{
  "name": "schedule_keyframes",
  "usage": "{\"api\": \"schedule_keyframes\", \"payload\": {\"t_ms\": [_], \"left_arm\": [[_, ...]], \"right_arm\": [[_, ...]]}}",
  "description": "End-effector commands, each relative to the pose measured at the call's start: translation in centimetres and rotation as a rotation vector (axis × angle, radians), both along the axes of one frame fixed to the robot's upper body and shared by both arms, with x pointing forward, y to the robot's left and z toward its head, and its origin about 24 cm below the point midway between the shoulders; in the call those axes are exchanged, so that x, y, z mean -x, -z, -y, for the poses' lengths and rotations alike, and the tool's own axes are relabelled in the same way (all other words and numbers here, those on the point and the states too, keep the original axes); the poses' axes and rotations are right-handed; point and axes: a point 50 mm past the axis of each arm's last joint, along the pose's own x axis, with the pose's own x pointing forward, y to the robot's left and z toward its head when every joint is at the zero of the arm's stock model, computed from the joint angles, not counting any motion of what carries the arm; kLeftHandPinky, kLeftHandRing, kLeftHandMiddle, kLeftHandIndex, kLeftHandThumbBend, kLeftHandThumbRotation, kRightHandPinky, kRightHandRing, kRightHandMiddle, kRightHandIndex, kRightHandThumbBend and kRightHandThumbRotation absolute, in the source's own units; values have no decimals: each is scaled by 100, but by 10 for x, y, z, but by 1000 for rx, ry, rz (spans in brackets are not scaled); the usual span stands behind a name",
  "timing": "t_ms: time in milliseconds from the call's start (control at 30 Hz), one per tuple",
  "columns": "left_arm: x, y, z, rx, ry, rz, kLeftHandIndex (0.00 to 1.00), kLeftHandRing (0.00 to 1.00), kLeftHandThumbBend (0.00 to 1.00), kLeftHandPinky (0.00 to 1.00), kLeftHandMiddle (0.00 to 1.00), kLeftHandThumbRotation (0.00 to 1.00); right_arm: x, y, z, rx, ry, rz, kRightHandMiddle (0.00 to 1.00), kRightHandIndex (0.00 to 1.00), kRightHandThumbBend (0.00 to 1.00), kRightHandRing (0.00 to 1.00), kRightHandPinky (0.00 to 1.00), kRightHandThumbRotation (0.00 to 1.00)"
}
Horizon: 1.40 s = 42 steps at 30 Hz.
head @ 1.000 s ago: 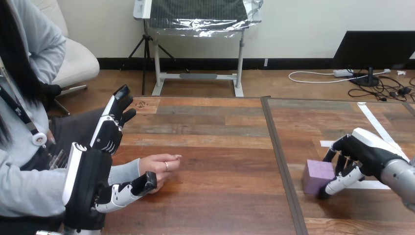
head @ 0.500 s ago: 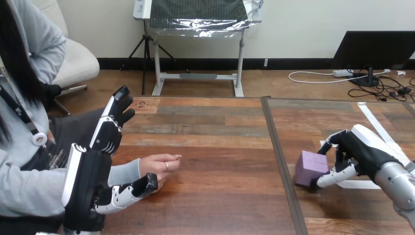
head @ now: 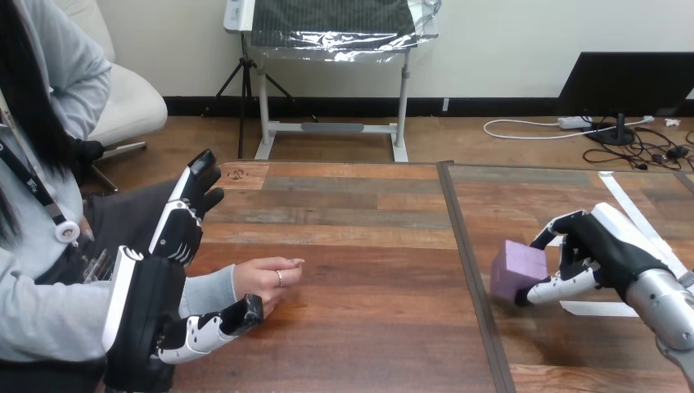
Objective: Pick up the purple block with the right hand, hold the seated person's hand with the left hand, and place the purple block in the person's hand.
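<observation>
Right hand (head: 610,250) has the block (head: 515,266) pinched. Its thumb lies along the block's near lower edge and its fingers curl over the far side, so the block sits at the fingertips, out to the left of the palm. The block is tilted with a shadow under it. It looks just clear of the surface (head: 368,246), though I cannot tell for sure. A strip of tape (head: 601,309) lies just below this hand.

Left hand (head: 147,315) is well apart from the right one, across the seam (head: 470,270) in the surface. It is unclenched: its fingers (head: 187,209) stand straight, pointing up and away, while its thumb (head: 214,323) reaches in low against the heel of the person's hand (head: 260,278). That hand rests on the surface in the gap between the left hand's thumb and fingers. Its own fingers point towards the block, and it is not turned palm up as far as I can see. Nothing is wrapped round it.

By my reading, the pick-up is the step in hand and is nearly done; the hold and the hand-over are not yet made. Next, the left hand would need to bring its fingers gently down round the person's hand, with the palm offered upward. The right hand would need to lift the block clear and keep the pinch firm so the tilted block does not slip. It would then carry the block left over the seam to above that palm before letting go.
</observation>
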Motion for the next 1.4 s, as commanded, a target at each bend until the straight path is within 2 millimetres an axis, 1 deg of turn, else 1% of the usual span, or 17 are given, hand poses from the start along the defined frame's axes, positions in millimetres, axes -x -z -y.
{"api": "schedule_keyframes", "payload": {"t_ms": [0,267,567,933,1200,1367], "left_arm": [[-10,-17,1,-11,14,83,94,95,100,91,96,66],[-10,-16,1,-22,13,78,94,95,100,92,96,66],[-11,-14,1,-35,9,62,94,95,100,90,97,68],[-12,-12,-1,-96,-24,40,95,95,100,90,97,70],[-13,-11,-3,-156,-62,4,96,97,100,92,98,66],[-14,-10,-5,-198,-81,-26,97,98,100,95,98,63]], "right_arm": [[-12,-19,-4,-50,17,116,12,11,58,8,3,0],[-13,-21,-5,-102,22,146,12,11,58,8,3,0],[-13,-24,-6,-158,21,178,12,10,56,8,3,0],[-17,-28,-10,-259,44,204,11,9,54,7,3,0],[-21,-29,-15,-333,57,206,10,8,52,7,2,0],[-23,-29,-19,-379,67,202,10,8,51,6,2,0]]}}
